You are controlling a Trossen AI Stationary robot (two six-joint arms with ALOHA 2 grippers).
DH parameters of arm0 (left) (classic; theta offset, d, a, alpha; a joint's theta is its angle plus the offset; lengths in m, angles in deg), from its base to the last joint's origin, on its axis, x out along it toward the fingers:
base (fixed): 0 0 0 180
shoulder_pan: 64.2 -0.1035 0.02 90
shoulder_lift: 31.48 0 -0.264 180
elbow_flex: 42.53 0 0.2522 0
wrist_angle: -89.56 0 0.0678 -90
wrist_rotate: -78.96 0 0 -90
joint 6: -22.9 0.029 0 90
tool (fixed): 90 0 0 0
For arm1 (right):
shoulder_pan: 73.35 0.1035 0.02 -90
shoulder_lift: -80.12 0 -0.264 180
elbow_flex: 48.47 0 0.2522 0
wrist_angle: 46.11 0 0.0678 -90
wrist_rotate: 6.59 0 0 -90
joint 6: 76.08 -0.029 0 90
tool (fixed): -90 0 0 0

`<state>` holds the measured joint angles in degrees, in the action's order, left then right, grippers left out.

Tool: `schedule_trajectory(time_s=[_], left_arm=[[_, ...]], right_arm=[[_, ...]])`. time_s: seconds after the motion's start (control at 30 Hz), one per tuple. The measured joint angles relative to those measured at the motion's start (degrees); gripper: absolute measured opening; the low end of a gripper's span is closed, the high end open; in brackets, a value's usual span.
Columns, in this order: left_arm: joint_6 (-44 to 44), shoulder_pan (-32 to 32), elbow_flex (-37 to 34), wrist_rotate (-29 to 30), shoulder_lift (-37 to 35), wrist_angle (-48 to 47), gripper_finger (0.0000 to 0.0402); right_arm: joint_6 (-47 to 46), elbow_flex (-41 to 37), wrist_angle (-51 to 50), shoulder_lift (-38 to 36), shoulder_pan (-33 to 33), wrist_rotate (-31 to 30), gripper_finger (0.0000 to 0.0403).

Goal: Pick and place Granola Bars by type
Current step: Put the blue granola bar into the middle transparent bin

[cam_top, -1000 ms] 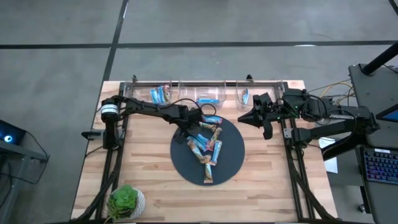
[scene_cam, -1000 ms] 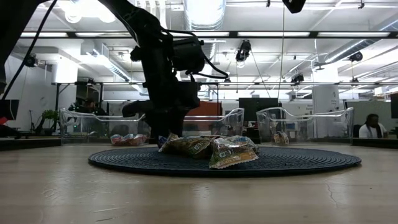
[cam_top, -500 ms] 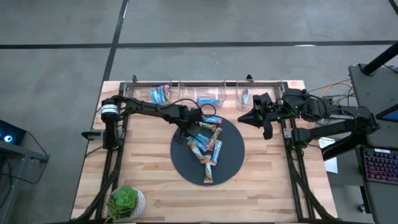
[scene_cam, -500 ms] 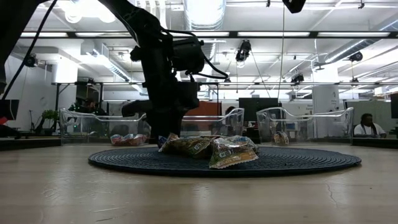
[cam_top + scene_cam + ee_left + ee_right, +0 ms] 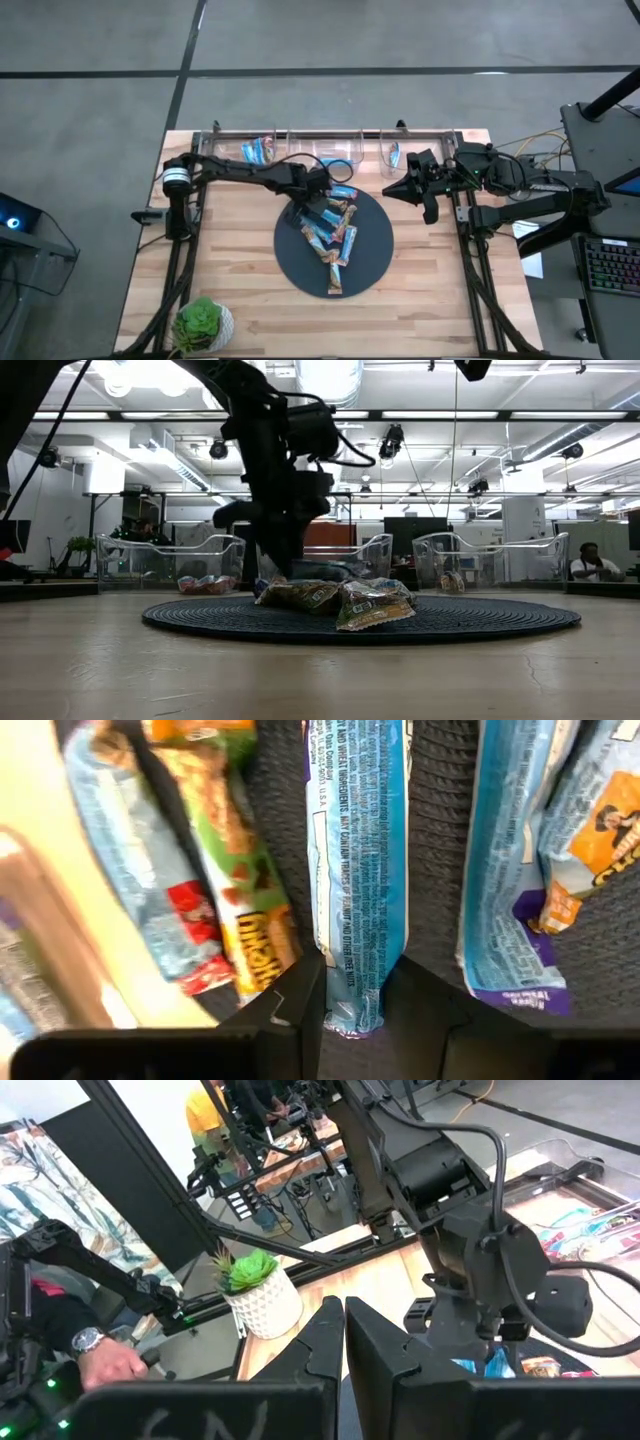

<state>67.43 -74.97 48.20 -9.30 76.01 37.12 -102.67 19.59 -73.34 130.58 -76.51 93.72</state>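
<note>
Jaws of the left gripper [image 5: 355, 1010] are clamped on the end of a light blue shiny-wrapped granola bar [image 5: 357, 870], one dark finger on each side of the wrapper, as the left wrist view shows. That bar lies lengthwise over the dark round woven mat [image 5: 335, 241], among a loose pile of wrapped granola bars [image 5: 333, 228] in blue, blue with red and white, and brown-tan wrappers. In the high view the left gripper [image 5: 318, 187] sits at the far left edge of the mat, just beside the pile, with the left arm reaching in from the tabletop's [image 5: 240, 270] left side. Three clear plastic bins [image 5: 335, 150] stand in a row along the far edge of the tabletop; the left bin holds blue bars [image 5: 258, 151], the right bin one blue bar [image 5: 394, 154]. Jaws of the right gripper [image 5: 392, 189] are pressed together with nothing between them; it hangs to the right of the mat, near the right bin. A small green plant in a white pot [image 5: 203, 324] stands at the near left corner.
</note>
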Motion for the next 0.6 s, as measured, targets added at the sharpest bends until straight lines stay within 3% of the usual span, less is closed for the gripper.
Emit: schedule_trajectory(time_s=[0.23, 0.6], left_arm=[[0.8, -1.4, 5.0, 3.4, -0.1, -3.9, 0.0076], [-1.5, -10.8, 16.4, 3.3, -0.7, -6.5, 0.0076]], right_arm=[[0.0, 0.0, 0.0, 0.0, 0.0, 0.0, 0.0008], [0.0, 0.0, 0.0, 0.0, 0.0, 0.0, 0.0009]])
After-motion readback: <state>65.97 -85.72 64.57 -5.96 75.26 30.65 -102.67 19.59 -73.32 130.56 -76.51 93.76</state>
